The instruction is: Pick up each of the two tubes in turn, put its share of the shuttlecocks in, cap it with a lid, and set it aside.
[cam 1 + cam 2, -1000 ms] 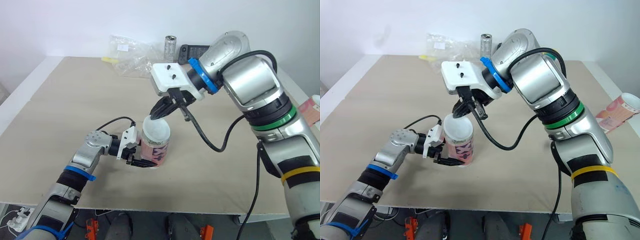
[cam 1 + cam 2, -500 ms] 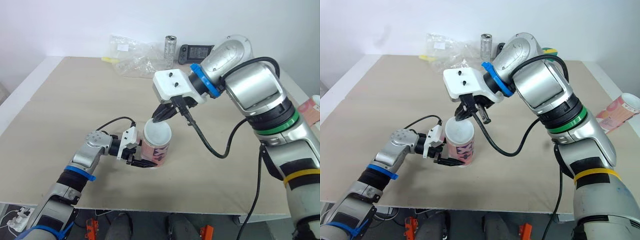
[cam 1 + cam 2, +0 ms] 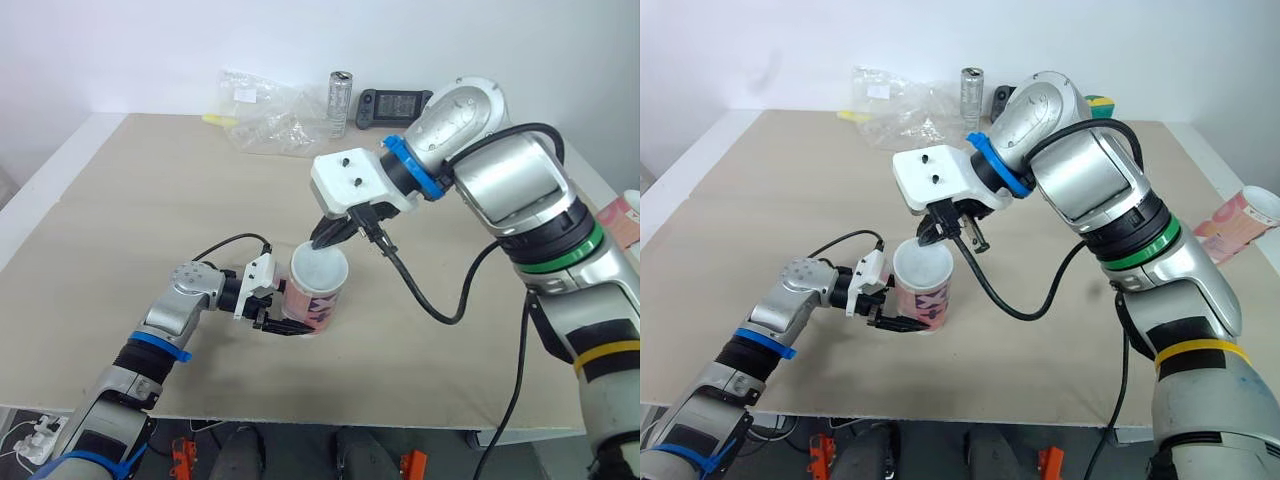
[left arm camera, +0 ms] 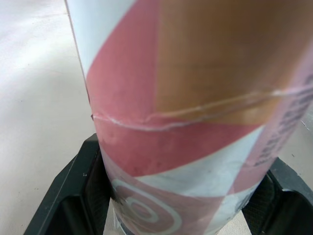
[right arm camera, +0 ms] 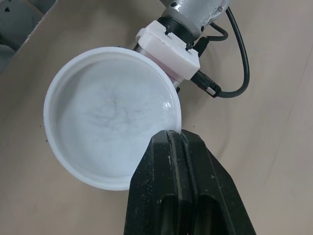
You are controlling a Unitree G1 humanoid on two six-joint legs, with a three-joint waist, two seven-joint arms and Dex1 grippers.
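A pink and white tube (image 3: 316,306) stands upright on the table with a white lid (image 3: 320,268) on its top. My left gripper (image 3: 276,314) is shut on the tube's lower part, with one black finger (image 4: 73,196) on each side of it. My right gripper (image 3: 326,238) hangs just above the lid's far rim, its two fingers pressed together with nothing between them. From the right wrist the lid (image 5: 110,115) shows as a round white disc, and the fingertips (image 5: 166,139) sit at its rim. A second pink tube (image 3: 1240,222) lies at the table's right edge.
A crumpled clear plastic bag (image 3: 265,122), a metal can (image 3: 341,98) and a black controller (image 3: 396,103) lie along the table's far edge. A black cable (image 3: 440,300) hangs from my right wrist over the table.
My right arm has shifted to the right and its fingertips have come down closer to the lid's far rim. The tube's top has shifted a little to the right and toward the near side, and my left gripper has stayed put.
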